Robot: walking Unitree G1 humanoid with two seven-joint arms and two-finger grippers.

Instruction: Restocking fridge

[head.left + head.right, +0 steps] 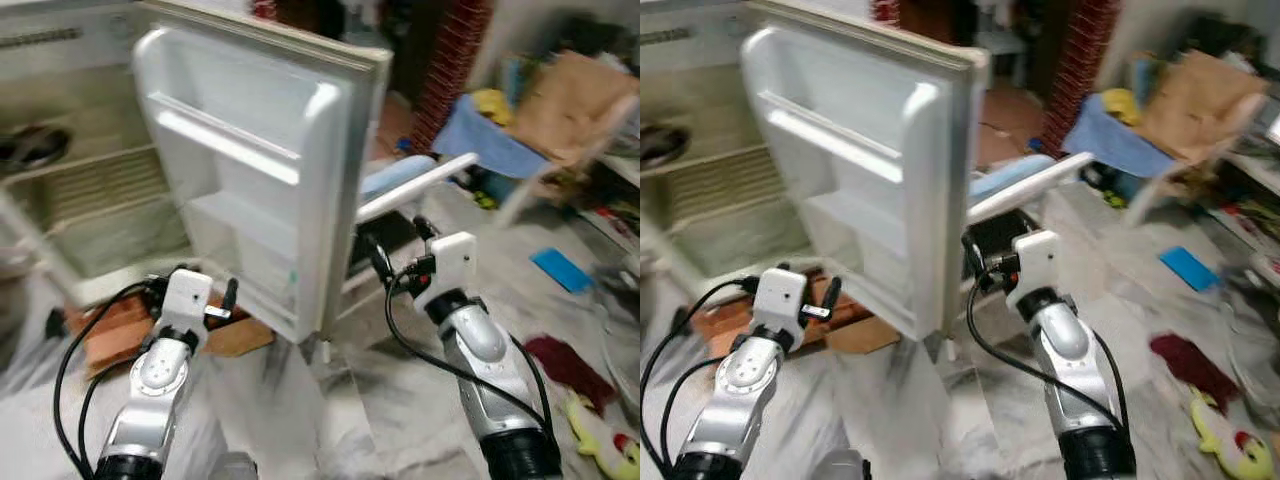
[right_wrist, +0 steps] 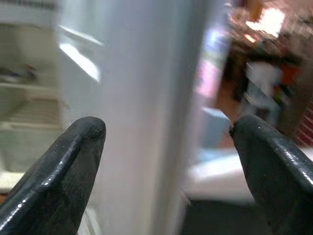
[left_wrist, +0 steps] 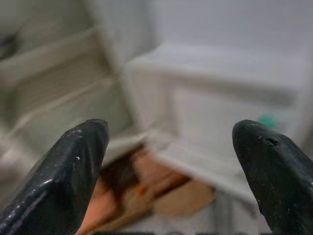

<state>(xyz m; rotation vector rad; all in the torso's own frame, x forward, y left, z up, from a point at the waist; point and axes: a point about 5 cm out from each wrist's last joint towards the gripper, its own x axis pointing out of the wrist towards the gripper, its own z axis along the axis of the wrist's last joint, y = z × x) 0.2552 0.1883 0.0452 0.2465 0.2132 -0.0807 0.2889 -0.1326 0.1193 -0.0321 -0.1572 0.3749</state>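
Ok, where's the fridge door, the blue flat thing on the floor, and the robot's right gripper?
fridge door (image 1: 250, 190): left eye view, inner side with shelves.
blue flat thing (image 1: 562, 269): left eye view, its middle, on the floor.
right gripper (image 2: 166, 137): right wrist view, gap between open fingers.

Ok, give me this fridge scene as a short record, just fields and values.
fridge door: swung wide open, its shelves bare
fridge interior: wire shelf, a dark item on the upper left, too blurred to name
left tool: open, holding nothing, aimed at the door's lower shelf
right tool: open, holding nothing, lined up with the door's outer edge
floor: marble; cardboard by the fridge base
image quality: blurred
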